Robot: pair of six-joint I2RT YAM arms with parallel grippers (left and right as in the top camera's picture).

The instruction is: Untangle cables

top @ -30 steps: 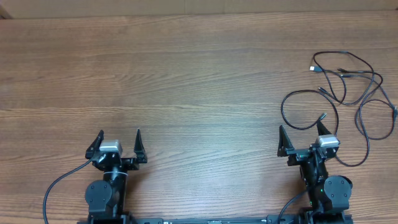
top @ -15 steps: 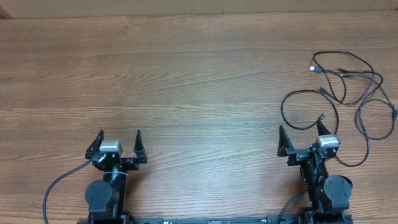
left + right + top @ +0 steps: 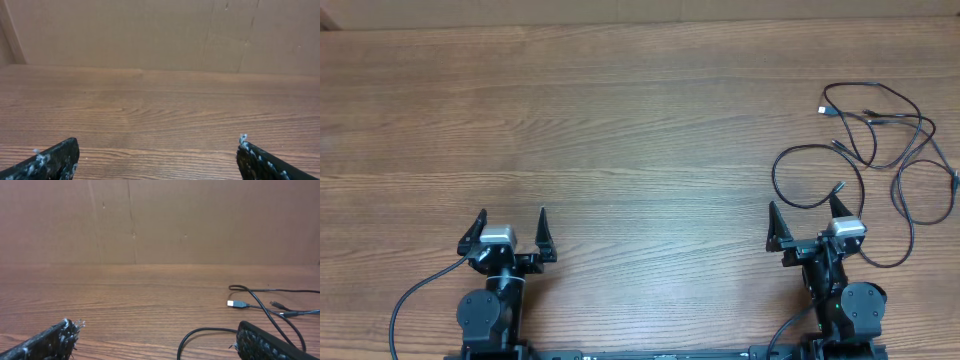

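Thin black cables (image 3: 880,150) lie in a loose tangle of loops at the table's right side, one end carrying a small silver plug (image 3: 826,109). My right gripper (image 3: 806,212) stands open just in front of the nearest loop, holding nothing. Its wrist view shows a cable loop (image 3: 210,331) curving in beside the right finger and the plug (image 3: 236,303) farther off. Far from the tangle, at the front left, my left gripper (image 3: 512,218) is open and empty. The left wrist view holds only bare wood between its fingertips (image 3: 157,152).
The wooden table (image 3: 620,130) runs wide to the left and back. A brown cardboard wall (image 3: 160,220) stands along its far edge. Thick black arm wires (image 3: 415,295) trail at the front edge by the arm bases.
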